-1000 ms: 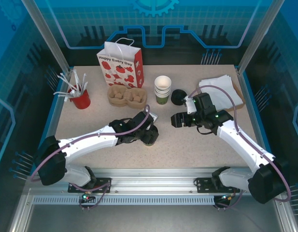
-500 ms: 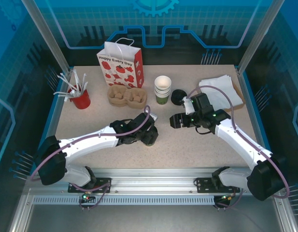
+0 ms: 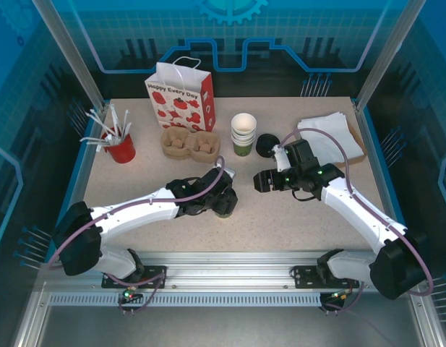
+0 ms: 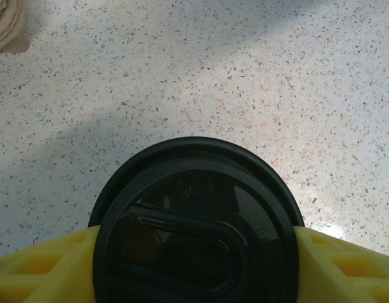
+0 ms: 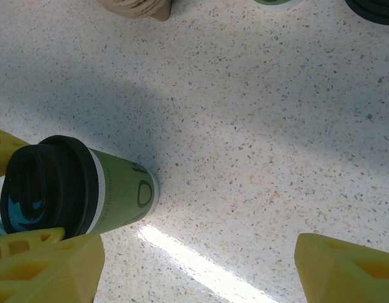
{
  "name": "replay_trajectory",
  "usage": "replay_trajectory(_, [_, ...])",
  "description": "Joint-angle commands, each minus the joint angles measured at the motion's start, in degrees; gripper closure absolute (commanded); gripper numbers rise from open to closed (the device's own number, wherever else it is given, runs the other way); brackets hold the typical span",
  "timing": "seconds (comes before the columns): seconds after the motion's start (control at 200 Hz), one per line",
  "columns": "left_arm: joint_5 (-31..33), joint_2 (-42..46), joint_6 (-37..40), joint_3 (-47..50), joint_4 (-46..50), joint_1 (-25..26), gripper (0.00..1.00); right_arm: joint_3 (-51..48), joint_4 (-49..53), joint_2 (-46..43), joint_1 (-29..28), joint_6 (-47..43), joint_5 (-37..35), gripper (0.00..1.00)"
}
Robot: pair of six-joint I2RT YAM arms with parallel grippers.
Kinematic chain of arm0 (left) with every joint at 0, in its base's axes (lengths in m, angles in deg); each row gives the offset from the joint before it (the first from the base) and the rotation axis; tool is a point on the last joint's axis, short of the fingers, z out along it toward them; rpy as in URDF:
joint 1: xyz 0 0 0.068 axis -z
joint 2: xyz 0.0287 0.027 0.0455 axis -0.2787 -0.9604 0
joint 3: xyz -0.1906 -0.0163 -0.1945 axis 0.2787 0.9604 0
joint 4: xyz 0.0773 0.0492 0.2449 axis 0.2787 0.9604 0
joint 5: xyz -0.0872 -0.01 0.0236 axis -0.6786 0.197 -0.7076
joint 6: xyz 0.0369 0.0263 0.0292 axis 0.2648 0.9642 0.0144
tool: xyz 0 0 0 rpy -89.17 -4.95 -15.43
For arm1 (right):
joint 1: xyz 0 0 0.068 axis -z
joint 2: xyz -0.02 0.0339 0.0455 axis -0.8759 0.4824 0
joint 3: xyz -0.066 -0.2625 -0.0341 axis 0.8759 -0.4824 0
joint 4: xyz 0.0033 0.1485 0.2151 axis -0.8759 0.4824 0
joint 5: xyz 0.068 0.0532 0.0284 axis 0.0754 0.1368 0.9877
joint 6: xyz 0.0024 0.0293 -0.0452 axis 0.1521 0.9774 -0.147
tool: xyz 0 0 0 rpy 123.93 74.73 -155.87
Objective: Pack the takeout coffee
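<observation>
Left wrist view: takeout coffee [image 4: 194, 227] presents its black lid; cup body hidden beneath, so finger contact cannot be judged. Lid and yellow fingers [image 4: 36, 271] cropped at 6 o'clock; cup carrier [image 4: 4, 25] cropped at 11 o'clock. Right wrist view: right gripper [image 5: 194, 246] cropped at 6 o'clock, lid stack [image 5: 374, 7] at 1 o'clock. Top view: left gripper [image 3: 219, 196] covers most of the cup.

One takeout coffee [image 5: 112, 196] is counted near the middle of the table [image 3: 280, 224]. One stack of lidless cups [image 3: 243, 134] is seen at twelve o'clock and one stack of black lids [image 3: 265, 145] at one; how many are in each cannot be told. One paper bag [image 3: 181, 94] and one cardboard carrier [image 3: 188, 143] are counted at eleven, one red cup [image 3: 122, 150] of uncountable white sticks at ten, and one napkin pile [image 3: 327, 137] at two.
</observation>
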Motion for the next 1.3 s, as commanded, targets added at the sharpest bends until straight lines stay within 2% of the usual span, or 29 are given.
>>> replay_trajectory(0.0, [-4.0,-3.7,-2.0,2.1,10.2,-0.6,0.37,1.1,0.6,-0.6,-0.9,-0.2,-0.7,0.19])
replay_trajectory(0.08, [-3.5,-3.1,-2.2,0.6,9.2,-0.6,0.32,1.3,1.0,-0.8,-1.0,-0.3,-0.8,0.19])
replay_trajectory(0.395, [-3.0,-1.5,-2.3,-3.8,8.0,-0.6,0.25,1.5,1.6,-1.3,-1.1,-0.4,-1.2,0.19])
replay_trajectory(0.97, [-3.1,1.5,-2.3,-5.4,7.0,-0.6,0.13,1.5,1.6,-1.2,-1.3,-0.7,-1.3,0.19])
replay_trajectory(1.176, [-2.0,6.8,-2.1,-4.2,6.3,-0.8,0.02,1.7,2.0,-1.4,-1.4,-1.2,-0.4,0.19])
replay_trajectory(1.296, [-5.6,11.1,-3.6,-1.5,6.2,-3.0,0.01,0.3,-0.2,-1.9,-3.0,-0.8,3.5,0.17])
